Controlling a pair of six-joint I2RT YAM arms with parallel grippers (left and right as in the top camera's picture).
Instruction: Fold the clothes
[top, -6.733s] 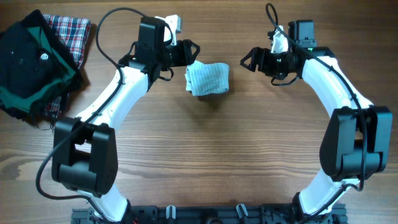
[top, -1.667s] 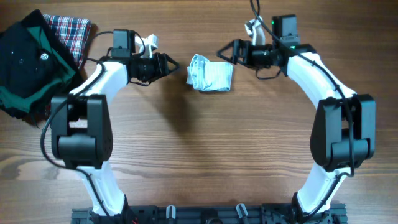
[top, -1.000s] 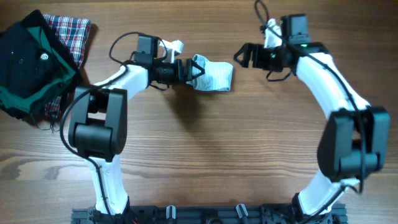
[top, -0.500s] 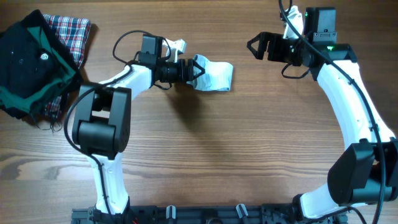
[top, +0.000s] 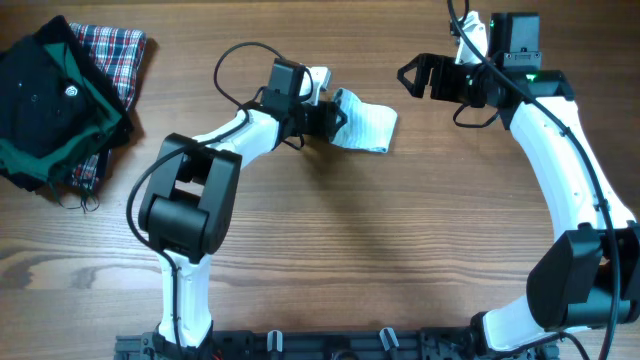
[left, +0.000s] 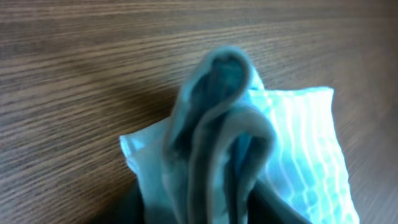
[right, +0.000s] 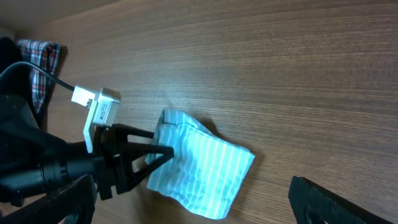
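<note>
The small pale-blue striped garment (top: 367, 123) lies folded on the table near the far middle. My left gripper (top: 335, 117) is half open around its left edge, which bunches up between the fingers in the left wrist view (left: 217, 124). The garment also shows in the right wrist view (right: 205, 168), with the left gripper (right: 163, 151) half open around its left side. My right gripper (top: 408, 76) is open and empty, hovering to the right of and beyond the garment, apart from it. Its dark fingers show at the bottom corners of the right wrist view (right: 193, 202).
A black-and-green garment (top: 45, 100) lies piled at the far left on a red plaid cloth (top: 115, 50). Bare wooden table (top: 380, 250) spreads in front of the arms. The plaid cloth also shows in the right wrist view (right: 38, 68).
My left gripper came down half open at the garment's left edge and pushed it to the right. My right gripper drew back to the right and away from the garment, staying open.
</note>
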